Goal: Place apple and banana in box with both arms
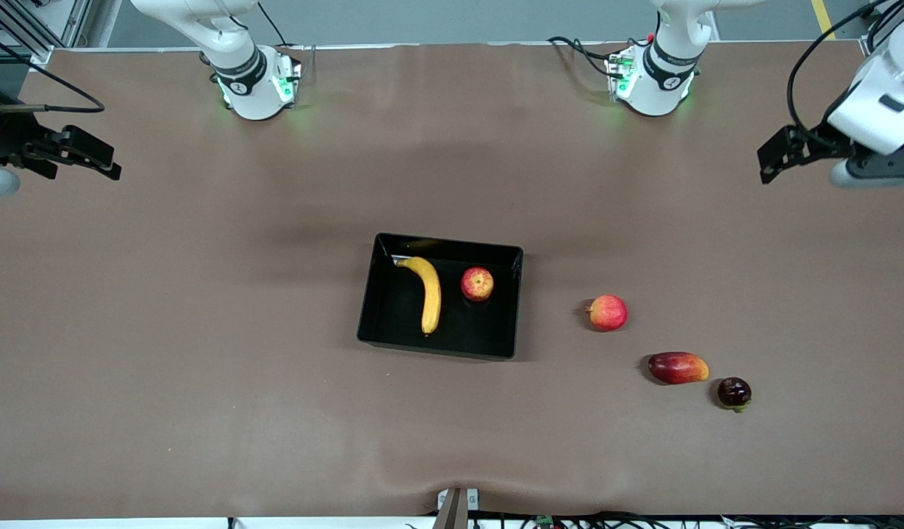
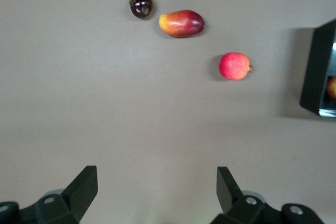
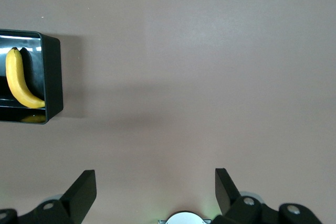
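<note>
The box (image 1: 512,308) is sitting near the middle of the worktop (image 1: 202,330). The banana (image 1: 427,291) is lying inside it, toward the right arm's end, running roughly from 12 to 6 o'clock in the front view. The apple (image 1: 478,283) is resting in the box too, at the banana's 3 o'clock and apart from it.

Outside the box, toward the left arm's end, a pinkish-red pomegranate (image 1: 608,312), a red mango-like fruit (image 1: 678,367) and a small dark fruit (image 1: 734,392) are trailing off toward 4 o'clock, each nearer the front camera than the one before.

The left gripper (image 2: 157,192) is hanging over bare worktop at its own end, fingers spread wide and holding nothing. The right gripper (image 3: 156,190) is doing likewise at the right arm's end, wide open and empty.
</note>
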